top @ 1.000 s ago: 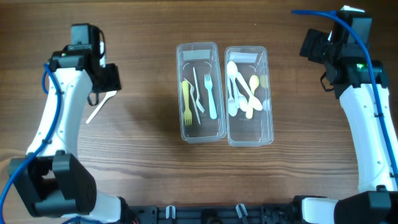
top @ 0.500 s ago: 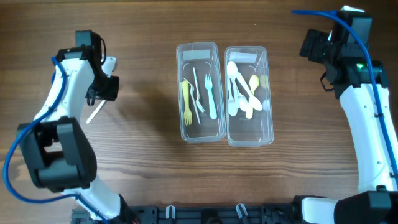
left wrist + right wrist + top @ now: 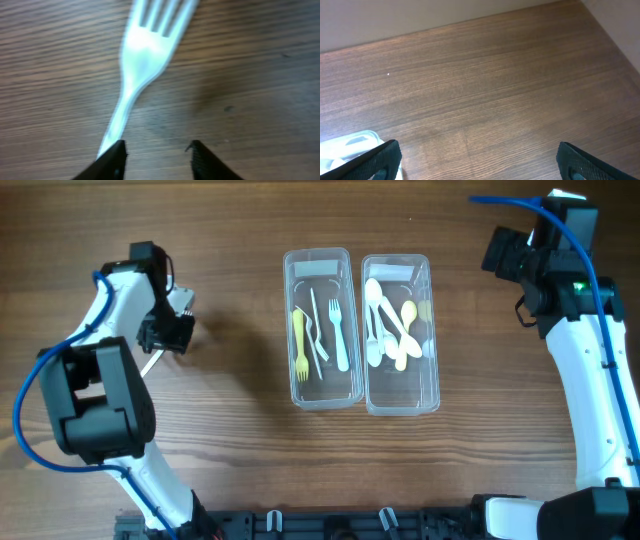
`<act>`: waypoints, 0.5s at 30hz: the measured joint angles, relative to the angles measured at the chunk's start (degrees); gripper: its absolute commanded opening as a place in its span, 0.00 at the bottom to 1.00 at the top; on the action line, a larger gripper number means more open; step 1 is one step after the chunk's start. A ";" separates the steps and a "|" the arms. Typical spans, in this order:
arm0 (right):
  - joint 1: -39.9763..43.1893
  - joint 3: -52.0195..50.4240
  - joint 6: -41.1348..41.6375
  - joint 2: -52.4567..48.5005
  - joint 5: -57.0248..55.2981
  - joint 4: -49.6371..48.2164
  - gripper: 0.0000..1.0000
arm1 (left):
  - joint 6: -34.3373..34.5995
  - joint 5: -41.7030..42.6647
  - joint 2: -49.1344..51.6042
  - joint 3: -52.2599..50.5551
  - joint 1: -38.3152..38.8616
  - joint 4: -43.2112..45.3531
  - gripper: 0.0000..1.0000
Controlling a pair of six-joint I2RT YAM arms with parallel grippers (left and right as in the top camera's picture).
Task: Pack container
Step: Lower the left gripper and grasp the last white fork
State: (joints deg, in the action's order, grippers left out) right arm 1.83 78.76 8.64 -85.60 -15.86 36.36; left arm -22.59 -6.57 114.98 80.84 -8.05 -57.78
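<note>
While the left gripper (image 3: 155,156) gapes empty, the light, slick-looking fork (image 3: 144,56) left of the container (image 3: 322,402) wants a mid-handle pinch.

Table (image 3: 230,450): two containers stand side by side at centre, long sides parallel and just beside each other. The left container (image 3: 325,392) has three forks (image 3: 338,335) lying lengthwise in it. The right container (image 3: 402,395) holds a cluster of spoons (image 3: 385,330) in its rear half. A loose fork (image 3: 145,55) lies flat on the table, well left of both containers. The left gripper (image 3: 165,330) sits over it, and the handle end sticks out past the fingers. The right gripper (image 3: 510,252) is at the rear right, apart from the containers.
</note>
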 measured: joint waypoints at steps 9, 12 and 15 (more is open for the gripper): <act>0.00 0.00 0.00 0.00 0.00 0.00 1.00 | -2.54 2.12 0.00 0.00 -3.74 2.91 0.53; 0.00 0.00 0.00 0.00 0.00 0.02 1.00 | -3.67 3.30 0.00 0.00 -3.69 3.65 0.52; 0.00 0.00 0.00 0.00 0.00 0.02 1.00 | -5.31 3.98 0.00 0.00 -3.69 3.87 0.52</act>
State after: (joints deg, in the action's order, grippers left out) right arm 1.83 78.76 8.64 -85.60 -15.86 36.38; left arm -27.90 -2.59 114.98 80.84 -11.75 -53.91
